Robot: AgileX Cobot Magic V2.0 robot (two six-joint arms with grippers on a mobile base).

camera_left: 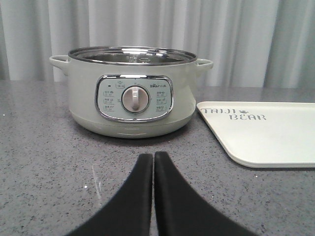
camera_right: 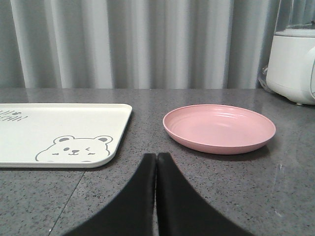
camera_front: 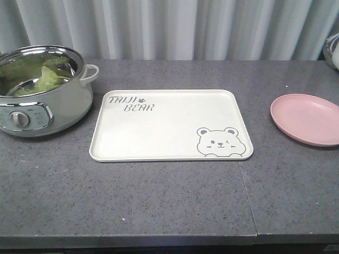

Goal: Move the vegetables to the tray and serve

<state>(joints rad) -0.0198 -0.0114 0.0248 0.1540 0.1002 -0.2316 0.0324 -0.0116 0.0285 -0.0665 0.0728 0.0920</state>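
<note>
Left hand [camera_left: 153, 157] and right hand [camera_right: 156, 157] are hovering low over the desk [camera_front: 159, 201], each pinched closed and gripping nothing. Vegetables [camera_front: 43, 79] are sitting in the pot [camera_front: 69, 108] beside the tray [camera_front: 169, 132], which is lying bare. Seemingly nothing is done yet, with transfer and serving both remaining.

Probably a kitchen: electric cooker [camera_front: 58, 108] on countertop [camera_front: 159, 201].
</note>
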